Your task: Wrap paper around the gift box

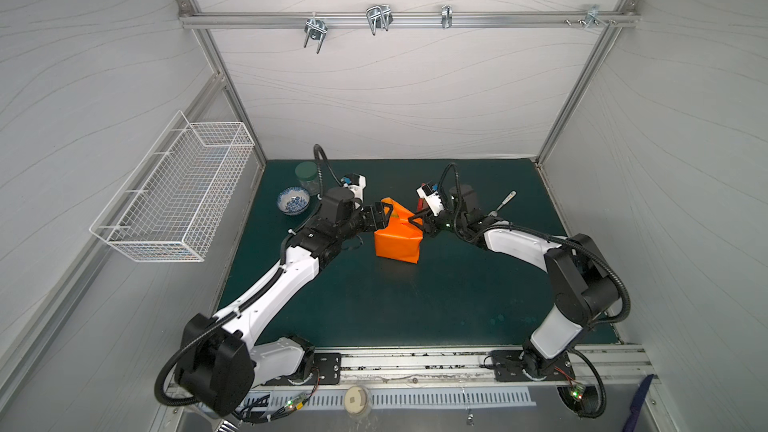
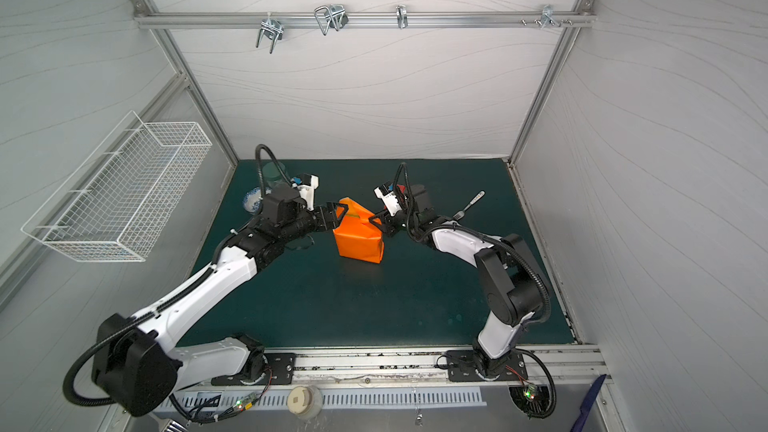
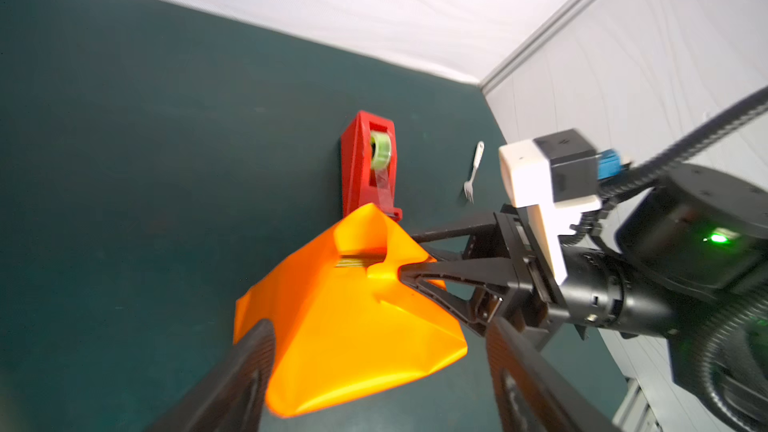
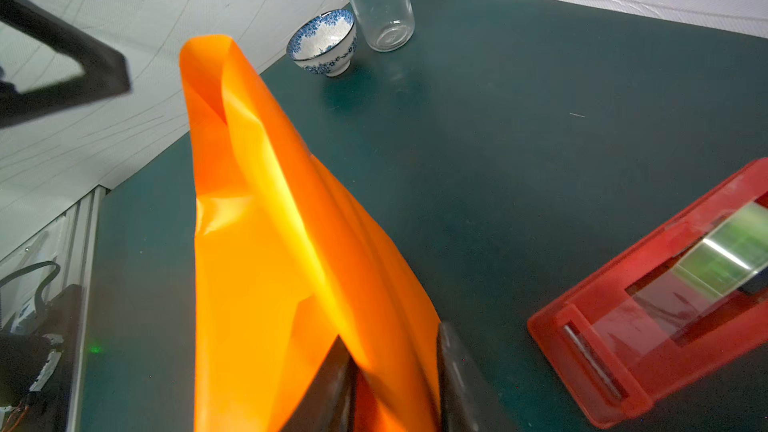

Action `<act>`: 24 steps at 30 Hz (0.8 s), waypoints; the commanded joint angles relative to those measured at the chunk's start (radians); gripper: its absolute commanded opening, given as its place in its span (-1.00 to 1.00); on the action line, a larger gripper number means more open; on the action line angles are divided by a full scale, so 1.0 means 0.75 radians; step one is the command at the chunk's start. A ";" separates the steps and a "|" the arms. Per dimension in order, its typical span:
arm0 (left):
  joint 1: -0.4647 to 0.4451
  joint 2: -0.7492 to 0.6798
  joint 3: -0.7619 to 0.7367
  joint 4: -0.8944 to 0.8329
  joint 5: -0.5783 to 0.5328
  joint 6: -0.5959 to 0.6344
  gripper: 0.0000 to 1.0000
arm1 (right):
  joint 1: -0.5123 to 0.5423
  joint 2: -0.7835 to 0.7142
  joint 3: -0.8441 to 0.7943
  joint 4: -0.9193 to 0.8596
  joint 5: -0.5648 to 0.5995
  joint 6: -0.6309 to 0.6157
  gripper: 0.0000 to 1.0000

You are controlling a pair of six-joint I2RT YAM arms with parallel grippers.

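Note:
The orange paper is folded around the gift box and stands as one parcel mid-table in both top views. Only a ribbed yellow-green sliver of the gift box shows, through a gap in the folds. My left gripper is open at the parcel's left end; its fingers straddle the paper's end without pinching it. At the right end my right gripper is open, and a raised fold of the paper runs between its fingers.
A red tape dispenser lies just behind the parcel, close to the right gripper. A fork lies at the back right. A blue-patterned bowl and a green-lidded jar stand at the back left. A wire basket hangs on the left wall.

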 commanded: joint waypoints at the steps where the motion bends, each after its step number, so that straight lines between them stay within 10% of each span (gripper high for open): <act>1: 0.092 -0.046 -0.067 -0.011 -0.059 -0.017 0.46 | -0.006 -0.009 -0.005 0.024 0.002 -0.031 -0.36; 10: 0.120 0.200 0.090 -0.060 -0.012 0.072 -0.23 | -0.006 -0.003 -0.007 0.026 -0.005 -0.025 -0.37; 24: 0.042 0.339 0.073 0.034 0.113 0.052 -0.40 | -0.008 0.002 0.005 0.022 -0.013 -0.020 -0.40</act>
